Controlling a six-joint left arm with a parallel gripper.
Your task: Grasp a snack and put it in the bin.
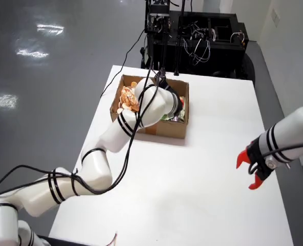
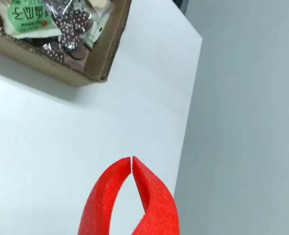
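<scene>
Fingers (image 2: pixel 151 196): red, tips pressed together, empty, over bare table (image 2: pixel 61 147). Step: pre-grasp. Next move likely needs spreading, then reaching a snack (image 2: pixel 29 17) in box (image 2: pixel 93 68).

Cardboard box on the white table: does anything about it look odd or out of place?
Yes. A white robot arm bends down into the open brown cardboard box, lying over the snack packets, with its end hidden. The other arm's red pincer hangs open and empty, away from the box. Nothing looks spilled.
</scene>
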